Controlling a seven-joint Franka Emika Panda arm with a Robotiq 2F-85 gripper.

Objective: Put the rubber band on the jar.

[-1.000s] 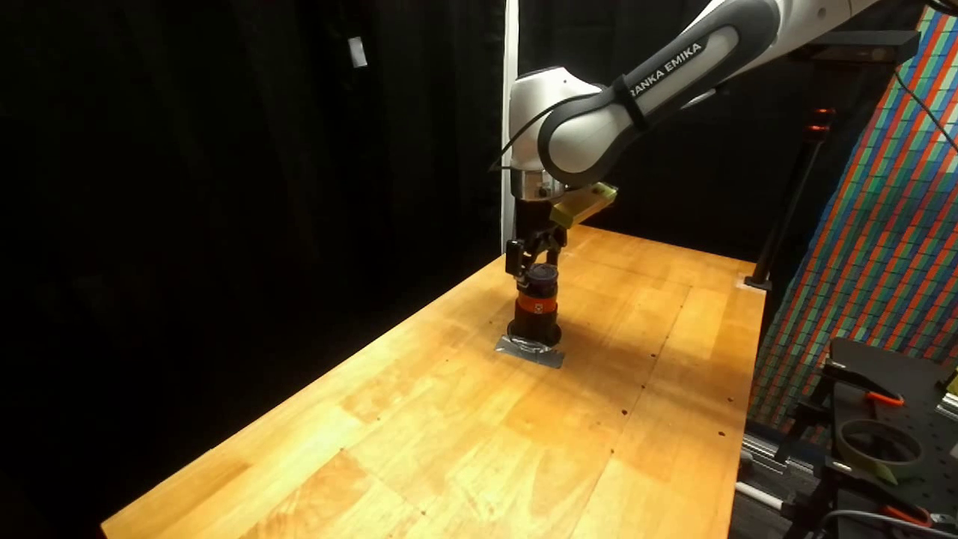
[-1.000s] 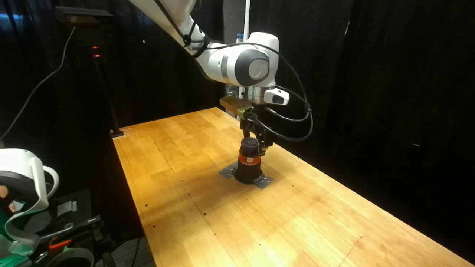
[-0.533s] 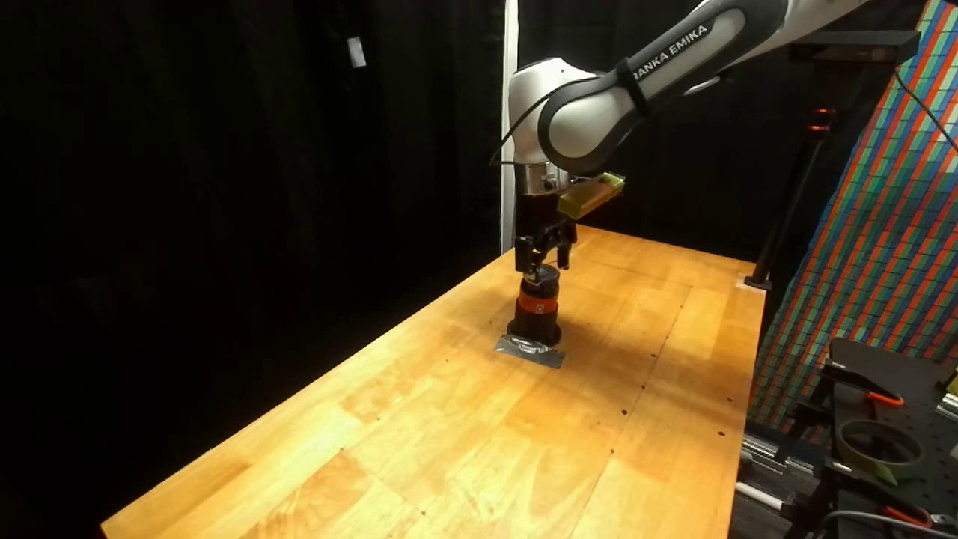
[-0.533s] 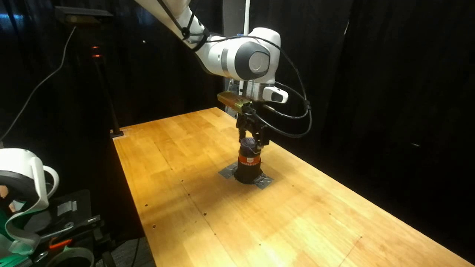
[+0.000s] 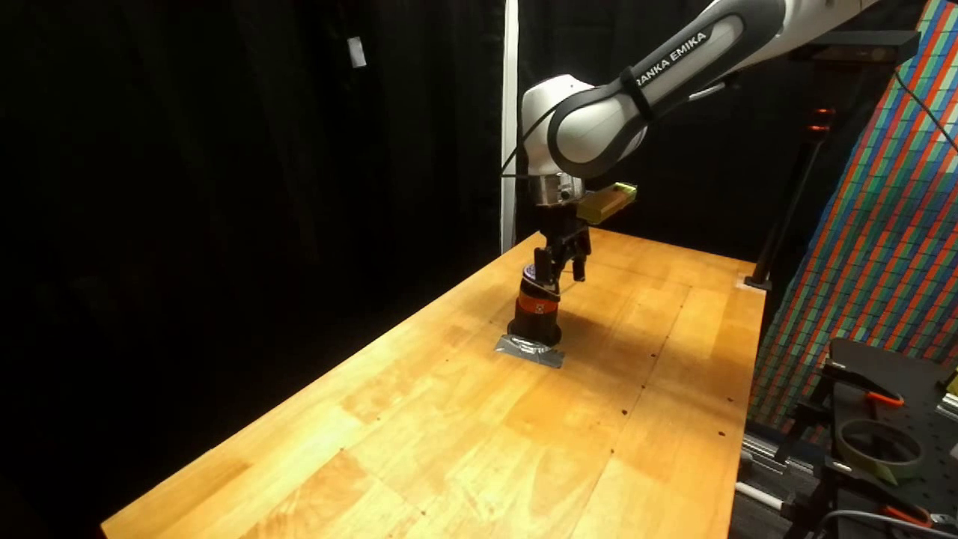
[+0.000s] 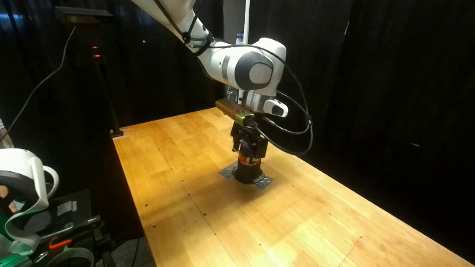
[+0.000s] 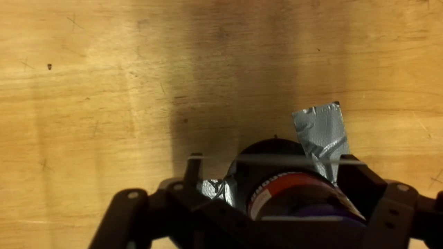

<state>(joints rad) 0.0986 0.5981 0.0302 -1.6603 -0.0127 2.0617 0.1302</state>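
Your jar (image 6: pixel 247 167) stands upright on the desk (image 5: pixel 479 449), nearer the left edge than the right in an exterior view. It is a dark cylinder with an orange-red label (image 7: pixel 294 179) wrapped round it, white lettering along the label, a dark purple lid (image 5: pixel 530 272) above and a wider black base (image 6: pixel 245 178) below. Strips of silver tape (image 6: pixel 264 181) touch that base on its left and right.

Your fingers (image 7: pixel 361 185) are spread well apart beside the top of the jar, and they carry the rubber band (image 7: pixel 277 159) stretched straight from tip to tip. In the wrist view it looks thin, pale and blurred. In an exterior view it slants across the upper jar, above the label; you can't tell whether it touches.
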